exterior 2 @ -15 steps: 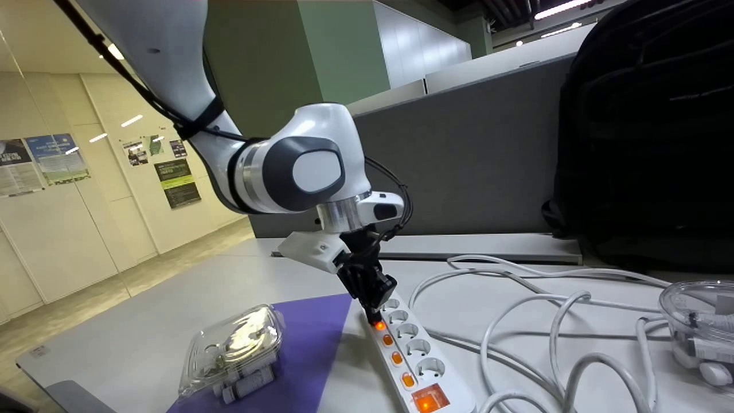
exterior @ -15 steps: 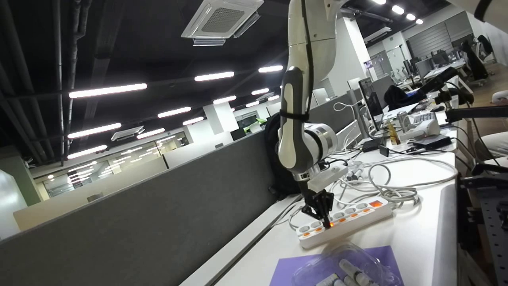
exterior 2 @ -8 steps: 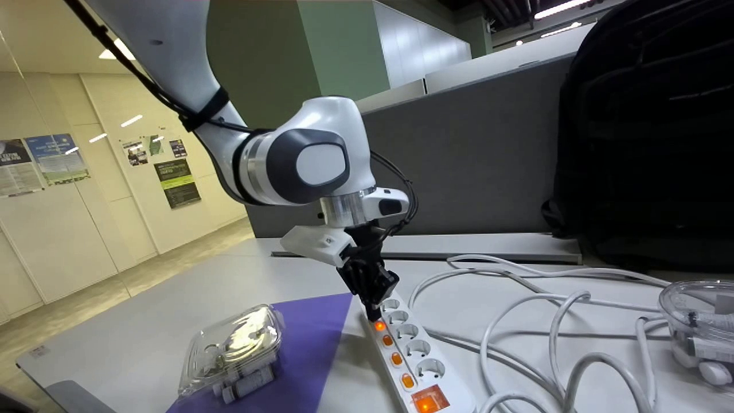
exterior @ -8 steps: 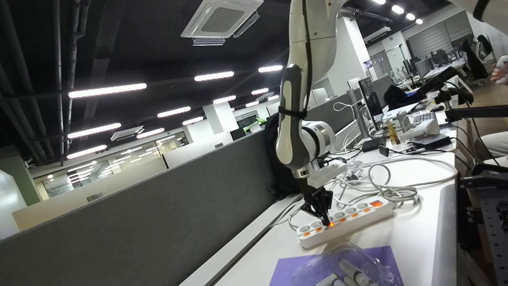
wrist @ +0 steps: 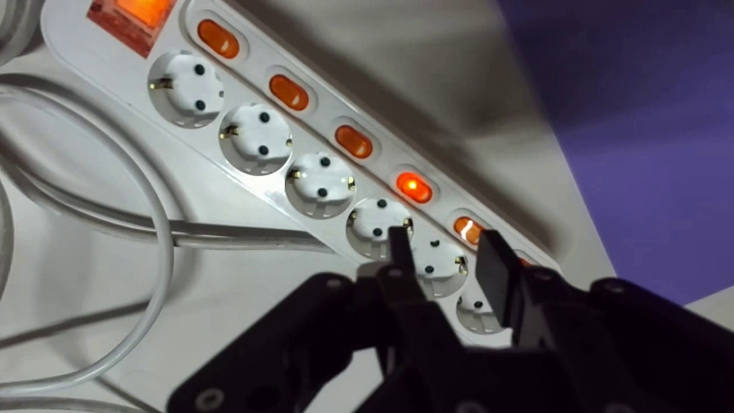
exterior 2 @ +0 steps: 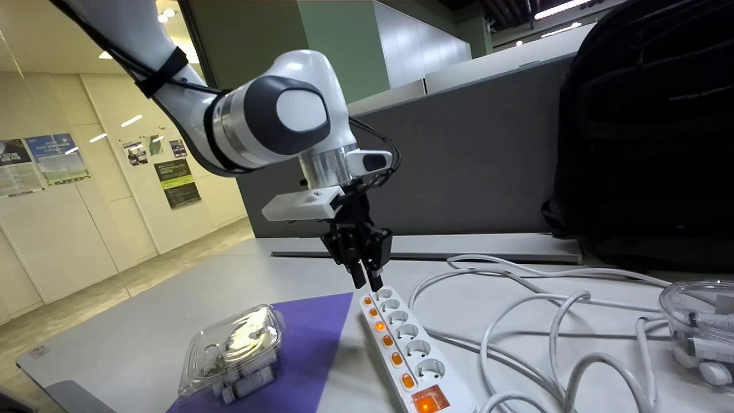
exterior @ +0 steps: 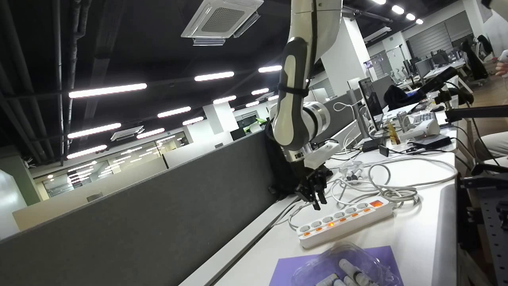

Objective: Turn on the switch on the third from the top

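A white power strip (exterior: 349, 230) lies on the table, also in an exterior view (exterior 2: 456, 396) and the wrist view (wrist: 269, 183). It has a row of small orange switches beside round sockets and a large lit orange switch (wrist: 143, 11) at one end. The third small switch from the far end glows bright in both exterior views (exterior: 331, 225) (exterior 2: 380, 326) and in the wrist view (wrist: 414, 187). The other small switches look unlit in the wrist view. My gripper (wrist: 444, 241) is open and empty, raised above the far end of the strip, touching nothing, in both exterior views (exterior: 319, 203) (exterior 2: 367, 283).
A purple sheet (exterior 2: 324, 344) with a clear plastic box (exterior 2: 235, 350) lies beside the strip. White cables (exterior 2: 499, 338) loop on its other side, with a clear tub (exterior 2: 699, 321) beyond. A grey partition (exterior 2: 459, 172) and a black backpack (exterior 2: 648, 143) stand behind.
My gripper has risen off the strip beside the third switch and moved back toward the strip's far end. Its fingers have parted. The third switch glows in all frames.
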